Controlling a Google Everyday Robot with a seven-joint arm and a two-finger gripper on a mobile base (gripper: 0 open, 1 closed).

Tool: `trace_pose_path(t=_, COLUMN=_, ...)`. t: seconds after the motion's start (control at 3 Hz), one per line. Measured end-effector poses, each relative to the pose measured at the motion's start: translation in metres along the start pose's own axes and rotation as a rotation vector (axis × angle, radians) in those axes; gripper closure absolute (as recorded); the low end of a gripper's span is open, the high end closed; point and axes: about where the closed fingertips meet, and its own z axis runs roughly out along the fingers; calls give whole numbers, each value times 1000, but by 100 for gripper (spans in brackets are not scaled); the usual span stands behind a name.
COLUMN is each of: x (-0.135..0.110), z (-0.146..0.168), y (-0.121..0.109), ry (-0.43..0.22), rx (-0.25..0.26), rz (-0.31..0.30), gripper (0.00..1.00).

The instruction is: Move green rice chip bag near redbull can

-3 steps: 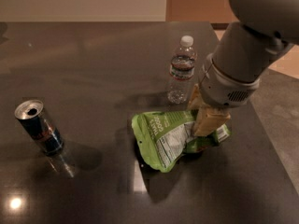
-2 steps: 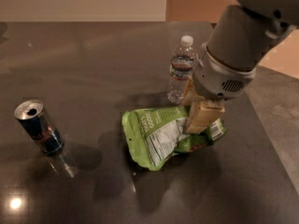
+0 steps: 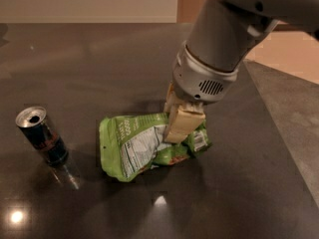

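The green rice chip bag (image 3: 132, 146) is a crinkled lime-green pouch with its white label facing up, at the middle of the dark table (image 3: 99, 59). My gripper (image 3: 177, 132) comes down from the upper right and is shut on the bag's right part, its tan fingers (image 3: 183, 121) pressed into the foil. The bag's left edge hangs low over the table. The redbull can (image 3: 39, 136) stands upright at the left, its silver top open, about a hand's width left of the bag.
The big grey arm fills the upper right and hides what stands behind it. The table's right edge (image 3: 271, 108) runs diagonally, with lighter floor (image 3: 299, 98) beyond. Ceiling lights glint on the tabletop near the front.
The gripper has carried the bag to the left, closer to the can. The arm now covers the clear water bottle that showed behind it earlier.
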Motion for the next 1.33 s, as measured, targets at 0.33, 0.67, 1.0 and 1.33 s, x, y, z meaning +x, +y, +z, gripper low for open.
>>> trace_pose_path(t=0.33, x=-22, z=18, y=1, ry=-35, rx=-12, rz=21, gripper=100)
trace_pose_path(t=0.67, x=-38, z=31, y=2, ry=-45, rx=-20, rz=22, gripper=83)
trace_pose_path(t=1.0, x=-49, z=40, y=3, ry=-52, rx=-26, rz=27, gripper=59)
trace_pose_path(t=1.33, x=-56, z=46, y=0, ry=-58, rx=-25, rz=28, gripper=36)
